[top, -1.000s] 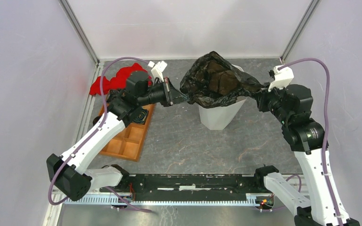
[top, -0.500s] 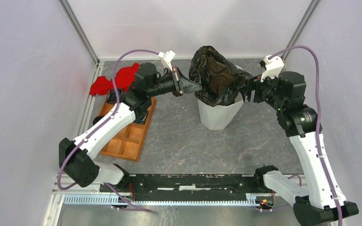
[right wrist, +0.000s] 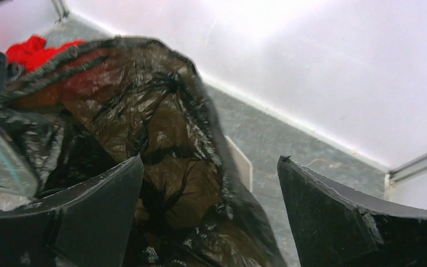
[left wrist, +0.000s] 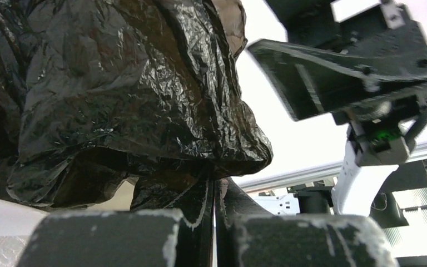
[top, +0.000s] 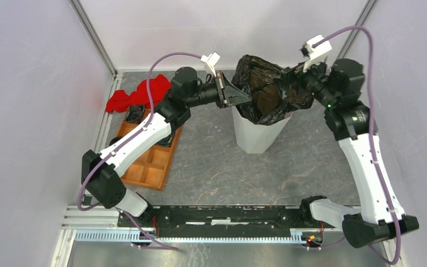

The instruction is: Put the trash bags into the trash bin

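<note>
Both arms are sitting further in and further back than a second ago. The trash bag (top: 264, 92), stretched wide between them then, is now bunching into a tall lump over the trash bin (top: 256, 136).

Left gripper (left wrist: 214, 192) is pinching a fold of the black film, fingers pressed together with only a thin slit showing. It's holding at the bin's left rim edge.

Right gripper (right wrist: 210, 162) is standing wide, no longer gripping. Film is lying in the gap and brushing the inner face of one finger (right wrist: 89, 214); the other finger is hanging clear over the table (top: 211, 167).

Bag is draping over the bin mouth and hiding most of the rim. Its lower edge is spilling outside the wall on the right side. A short white stretch of rim is showing in the right wrist view. Can't tell how much of the bag is actually down inside.

Bin is standing upright, mid-table toward the back wall (top: 222, 33). The right arm's wrist is crowding the back-right corner. Bare table is lying open in front of the bin. Orange tray (top: 150, 161) and red cloth (top: 136, 95) are sitting well apart to the left, under the left arm.
</note>
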